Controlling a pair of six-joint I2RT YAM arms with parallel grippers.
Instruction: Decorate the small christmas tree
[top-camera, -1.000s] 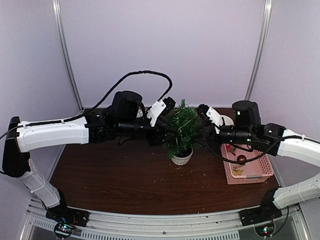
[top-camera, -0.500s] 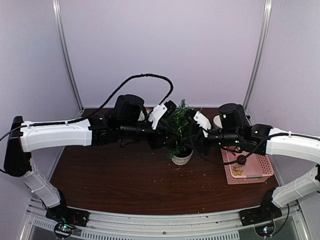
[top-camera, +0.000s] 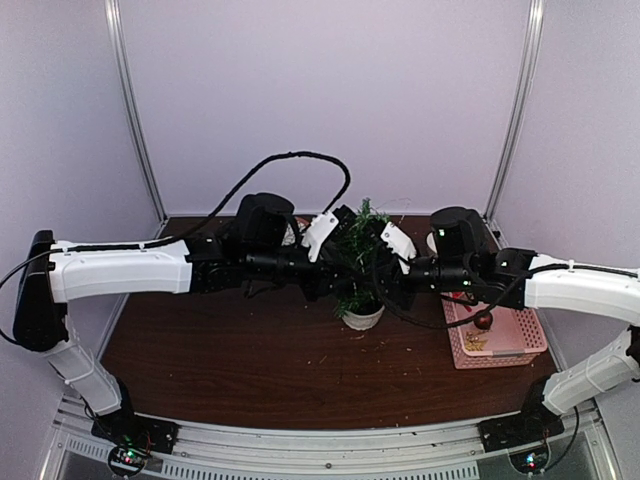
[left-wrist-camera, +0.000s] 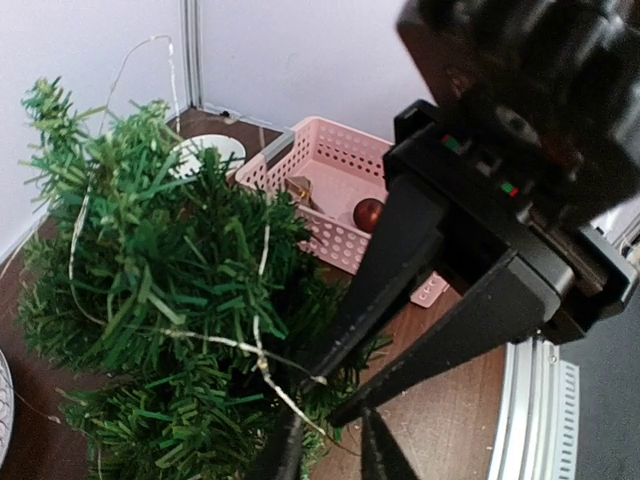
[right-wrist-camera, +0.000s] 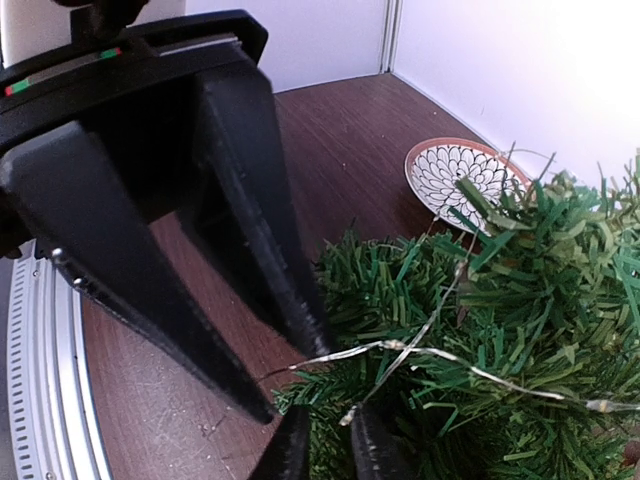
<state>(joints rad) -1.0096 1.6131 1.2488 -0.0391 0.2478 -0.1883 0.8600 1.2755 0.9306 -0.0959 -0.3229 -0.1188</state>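
Observation:
The small christmas tree (top-camera: 362, 250) stands in its white pot (top-camera: 362, 318) mid-table. It also shows in the left wrist view (left-wrist-camera: 150, 290) and in the right wrist view (right-wrist-camera: 520, 330). A thin silvery light wire (left-wrist-camera: 230, 345) lies over its branches and also shows in the right wrist view (right-wrist-camera: 430, 353). My left gripper (top-camera: 352, 272) reaches in from the left, my right gripper (top-camera: 378, 280) from the right, and their tips almost meet at the tree's front. The left gripper (left-wrist-camera: 330, 455) and the right gripper (right-wrist-camera: 328, 450) are each closing their jaws on the wire.
A pink basket (top-camera: 500, 360) at the right holds a red ball (top-camera: 483, 320) and other ornaments; it also shows in the left wrist view (left-wrist-camera: 340, 165). A white bowl (left-wrist-camera: 205, 155) stands behind the tree. A patterned plate (right-wrist-camera: 460, 170) lies at the far left of the tree.
My right arm has edged slightly left at the tree. My left arm has edged slightly right. The tree has not shifted.

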